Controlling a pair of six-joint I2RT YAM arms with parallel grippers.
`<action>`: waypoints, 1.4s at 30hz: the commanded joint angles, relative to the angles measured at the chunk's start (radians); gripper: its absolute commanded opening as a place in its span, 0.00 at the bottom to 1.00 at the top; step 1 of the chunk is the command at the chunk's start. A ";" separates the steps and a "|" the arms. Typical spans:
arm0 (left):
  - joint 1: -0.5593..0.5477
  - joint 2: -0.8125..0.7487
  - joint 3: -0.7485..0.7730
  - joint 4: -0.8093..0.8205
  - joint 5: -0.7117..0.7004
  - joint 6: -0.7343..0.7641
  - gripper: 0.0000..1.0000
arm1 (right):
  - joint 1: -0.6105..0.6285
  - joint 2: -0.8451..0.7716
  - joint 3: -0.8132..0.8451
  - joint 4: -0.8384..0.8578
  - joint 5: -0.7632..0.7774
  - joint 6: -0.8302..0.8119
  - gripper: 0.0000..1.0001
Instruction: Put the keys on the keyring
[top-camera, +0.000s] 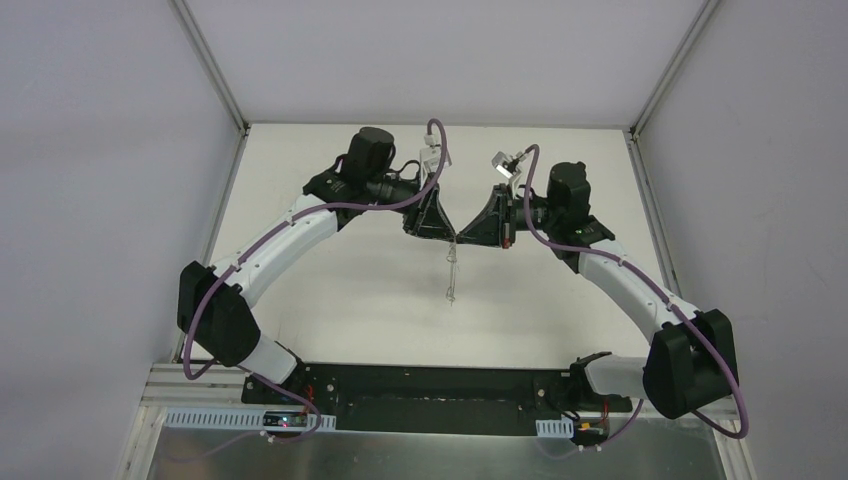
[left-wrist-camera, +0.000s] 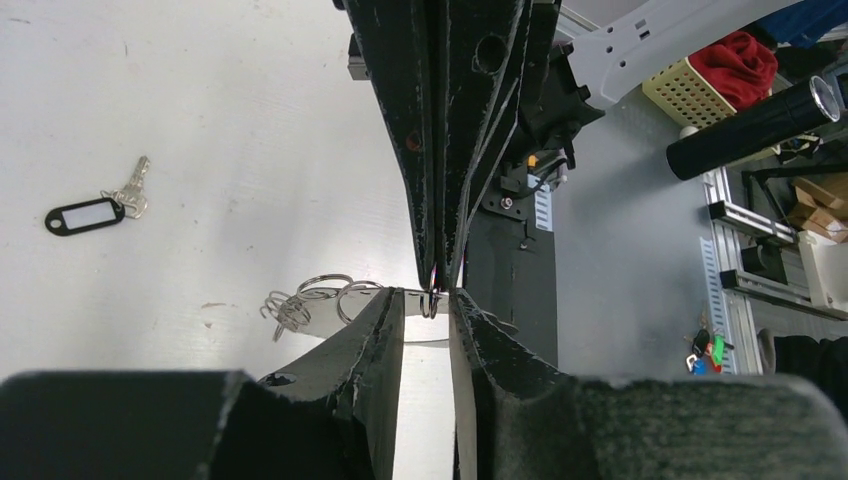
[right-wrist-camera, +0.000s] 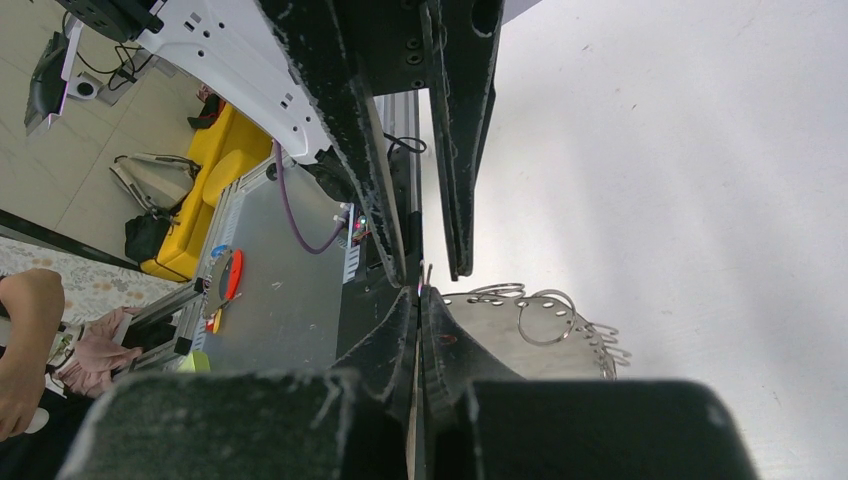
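My two grippers meet tip to tip above the middle of the table. The right gripper (top-camera: 462, 240) (right-wrist-camera: 420, 295) is shut on the keyring (top-camera: 452, 275), pinching a small ring at the edge of its flat metal plate. The plate hangs below the tips, and its silvery rings (left-wrist-camera: 320, 292) (right-wrist-camera: 530, 310) bunch to one side. The left gripper (top-camera: 450, 237) (left-wrist-camera: 428, 300) faces it with its jaws a little apart. They straddle the pinched ring, and neither pad visibly touches it. The keys (left-wrist-camera: 100, 208), a small silvery key with a black oval tag, lie on the table away from both grippers.
White walls and metal rails (top-camera: 215, 70) close off the table's back and sides. The black base plate (top-camera: 430, 385) runs along the near edge. Off the table, the left wrist view shows a black cylinder (left-wrist-camera: 750, 125) and a pale basket (left-wrist-camera: 690, 90).
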 joint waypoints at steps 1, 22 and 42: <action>-0.009 -0.001 -0.016 0.040 0.051 -0.013 0.22 | -0.009 -0.004 0.006 0.066 -0.038 0.010 0.00; -0.032 0.025 0.013 0.036 0.040 -0.016 0.00 | -0.012 -0.001 -0.008 0.075 -0.026 0.001 0.00; -0.064 -0.043 -0.015 -0.139 -0.100 0.300 0.00 | -0.009 -0.085 0.018 -0.276 0.083 -0.399 0.45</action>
